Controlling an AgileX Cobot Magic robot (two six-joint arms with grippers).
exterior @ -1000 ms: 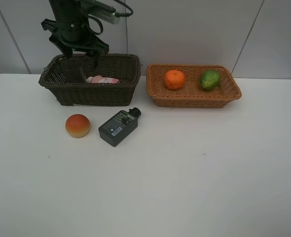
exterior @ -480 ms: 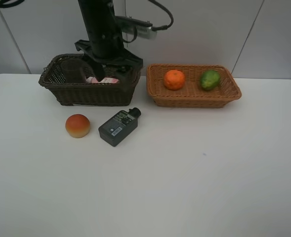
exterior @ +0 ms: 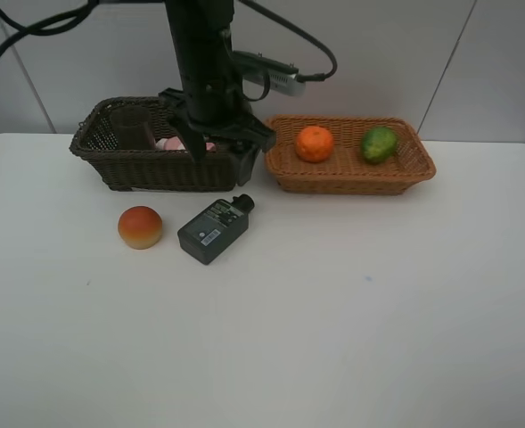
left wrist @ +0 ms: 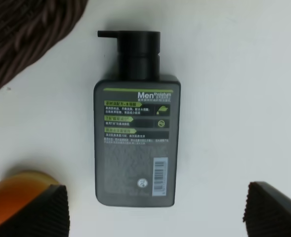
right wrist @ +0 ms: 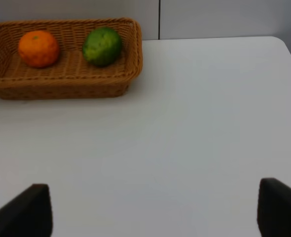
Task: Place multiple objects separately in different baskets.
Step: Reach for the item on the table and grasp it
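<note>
While the white table (exterior: 378,339) carries both baskets along its far edge, the dark basket (exterior: 137,165) on the left already has the cup (exterior: 133,129) and the pink bottle (exterior: 168,143) inside, and the tan basket (exterior: 351,178) on the right has the orange (exterior: 315,144) and the lime (exterior: 379,144). The left gripper (exterior: 219,165) hangs over the dark basket's right front corner, and the grey bottle (exterior: 211,230) lies flat on the table just in front of it and below. The bottle's pump end points back toward that corner, so its long axis runs roughly from the gripper toward the front of the table. In the left wrist view that axis crosses the line between the two fingers (left wrist: 36,207), which stand spread wide to either side of the bottle's base, holding nothing and touching nothing. Closing there would likely catch the bottle across its narrow width once the arm comes down. The right gripper (right wrist: 155,207) is also spread and empty, over bare table near the tan basket, so the left arm looks the nearer one. The peach (exterior: 140,226) sits just left of the bottle, apart from it
</note>
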